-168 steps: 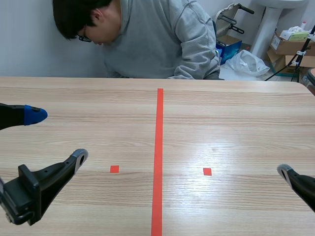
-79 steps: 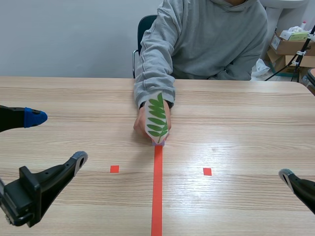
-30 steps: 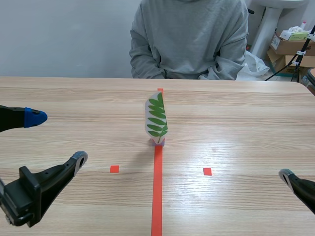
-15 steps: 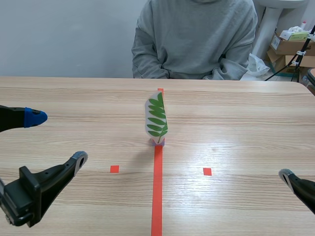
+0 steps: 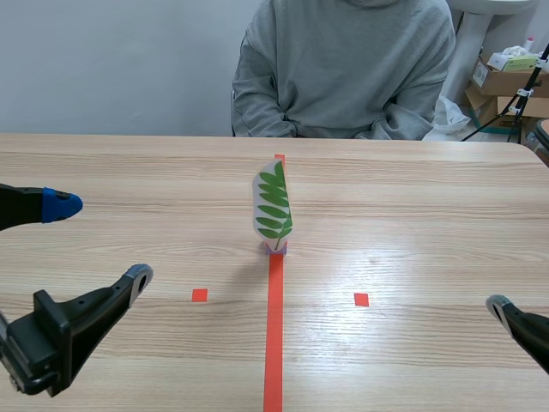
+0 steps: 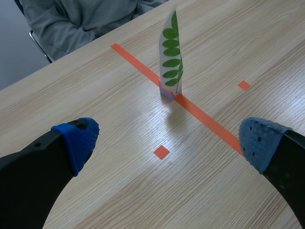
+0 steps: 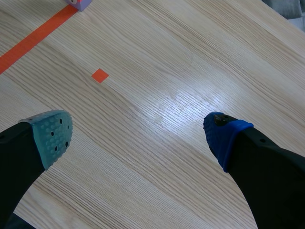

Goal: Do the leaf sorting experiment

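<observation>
A laminated green leaf stands upright in a small purple base on the red centre line, mid-table. My left gripper is open near the front left, well short of the leaf. In the left wrist view the leaf rises ahead of the open left gripper, nothing between the fingers. My right gripper is open over bare table at the front right. Only one of its fingertips shows in the scene view. A corner of the purple base shows far ahead of it.
A person in a grey hoodie sits across the table with hands off it. Cardboard boxes and a plastic bag stand behind at the right. Small red squares mark both halves.
The person set the leaf on the centre line, drew the hand back and sat upright. Both arms have stayed where they were.
</observation>
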`<state>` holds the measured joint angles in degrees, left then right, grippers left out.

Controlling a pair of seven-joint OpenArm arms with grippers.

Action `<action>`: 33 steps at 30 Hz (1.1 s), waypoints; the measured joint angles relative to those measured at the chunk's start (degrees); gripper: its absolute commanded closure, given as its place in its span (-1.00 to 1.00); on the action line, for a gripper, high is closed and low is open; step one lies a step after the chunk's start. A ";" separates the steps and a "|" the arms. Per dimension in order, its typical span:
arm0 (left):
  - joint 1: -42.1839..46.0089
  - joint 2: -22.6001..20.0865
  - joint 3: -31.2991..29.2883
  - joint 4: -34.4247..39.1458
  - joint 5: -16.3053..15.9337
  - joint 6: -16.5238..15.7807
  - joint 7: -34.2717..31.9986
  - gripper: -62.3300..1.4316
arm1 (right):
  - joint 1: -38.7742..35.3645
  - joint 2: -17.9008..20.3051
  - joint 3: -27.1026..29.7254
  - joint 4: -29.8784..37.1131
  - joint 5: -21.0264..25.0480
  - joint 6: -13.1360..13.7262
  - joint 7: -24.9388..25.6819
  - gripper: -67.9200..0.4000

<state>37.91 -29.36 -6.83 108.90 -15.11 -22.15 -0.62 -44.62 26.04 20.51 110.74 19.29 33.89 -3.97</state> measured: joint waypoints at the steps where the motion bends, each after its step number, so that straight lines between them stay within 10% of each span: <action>1: 0.00 0.00 0.00 0.00 0.00 0.00 0.00 -1.00 | 0.00 0.00 0.00 0.00 0.00 0.00 0.00 -0.66; 19: -5.86 -0.61 2.54 -2.82 -0.04 -3.63 -0.07 -1.00 | 0.00 -0.02 0.00 0.00 -0.02 0.00 0.00 -0.66; 33: -42.03 -3.06 28.37 -30.86 0.13 -7.17 2.54 -1.00 | 0.00 -0.02 0.00 0.00 0.00 0.00 0.00 -0.66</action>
<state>-4.12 -32.42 21.54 78.04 -14.98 -29.32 1.91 -44.62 26.02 20.51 110.74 19.29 33.89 -3.97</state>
